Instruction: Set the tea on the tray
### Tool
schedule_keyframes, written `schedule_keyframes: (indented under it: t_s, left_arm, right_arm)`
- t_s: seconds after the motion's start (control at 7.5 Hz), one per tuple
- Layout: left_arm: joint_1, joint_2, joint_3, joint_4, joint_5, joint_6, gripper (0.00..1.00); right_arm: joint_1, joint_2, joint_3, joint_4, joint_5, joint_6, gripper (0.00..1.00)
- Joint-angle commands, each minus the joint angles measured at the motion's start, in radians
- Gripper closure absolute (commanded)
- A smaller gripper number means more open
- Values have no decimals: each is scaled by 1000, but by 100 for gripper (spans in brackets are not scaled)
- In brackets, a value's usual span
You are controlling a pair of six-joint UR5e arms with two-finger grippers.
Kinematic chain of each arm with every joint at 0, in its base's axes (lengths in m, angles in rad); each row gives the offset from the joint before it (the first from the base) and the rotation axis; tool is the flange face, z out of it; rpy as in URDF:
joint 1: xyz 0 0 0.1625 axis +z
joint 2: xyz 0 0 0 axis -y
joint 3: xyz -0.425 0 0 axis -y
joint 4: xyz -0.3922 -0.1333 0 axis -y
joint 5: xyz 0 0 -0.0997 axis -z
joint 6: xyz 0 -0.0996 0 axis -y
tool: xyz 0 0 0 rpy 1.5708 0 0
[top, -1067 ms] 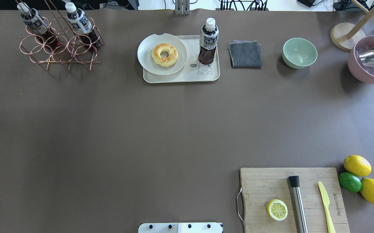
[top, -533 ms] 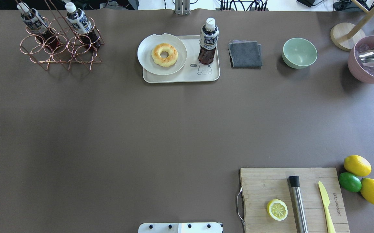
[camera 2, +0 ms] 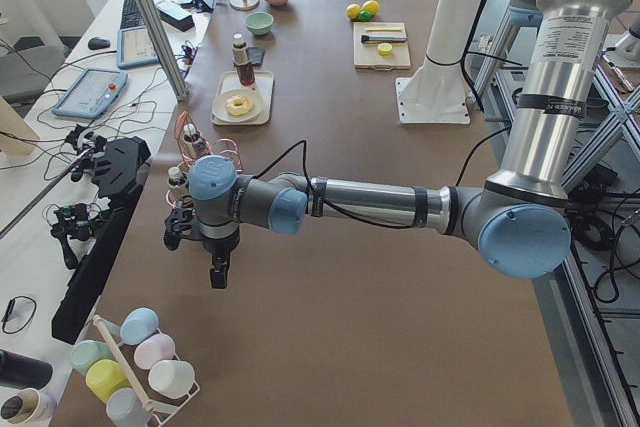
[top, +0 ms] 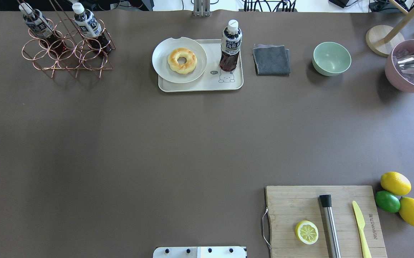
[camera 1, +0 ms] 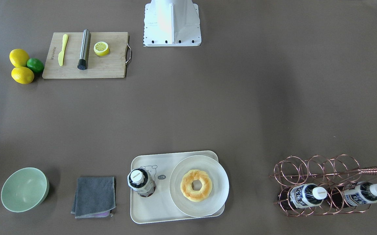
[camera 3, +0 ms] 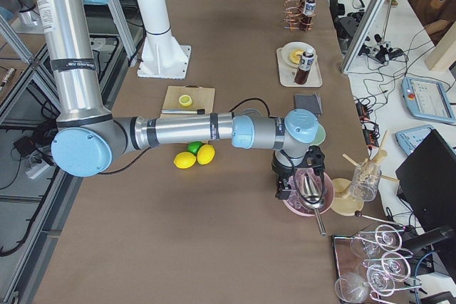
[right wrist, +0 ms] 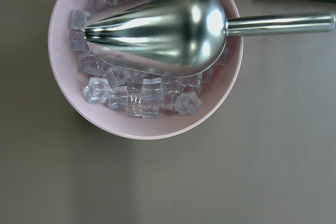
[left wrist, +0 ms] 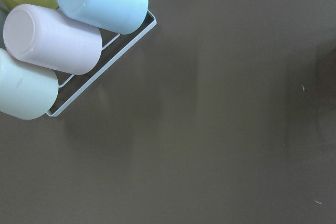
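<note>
The left arm (camera 2: 380, 202), across the middle of the exterior left view, has silver tubes, grey joints with light blue round caps and a thin black cable (camera 2: 302, 159). The right arm (camera 3: 178, 131) looks the same. The white base plate (camera 1: 172, 36), at top centre of the front-facing view, shows small dark screws.

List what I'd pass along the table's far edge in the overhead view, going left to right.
Copper wire rack → white plate with doughnut → tea upright on the tray → grey cloth → green bowl → pink bowl.
</note>
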Motion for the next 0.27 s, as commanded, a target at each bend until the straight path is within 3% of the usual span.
schedule_keyframes:
  t_s: [0.0, 0.13]
  left_arm:
    - [0, 2, -2, -1, 0, -1, 2]
    - [0, 2, -2, -1, 0, -1, 2]
  right_arm:
    - [0, -4, 0, 2, 1, 2, 0]
    - [0, -7, 0, 2, 1, 0, 0]
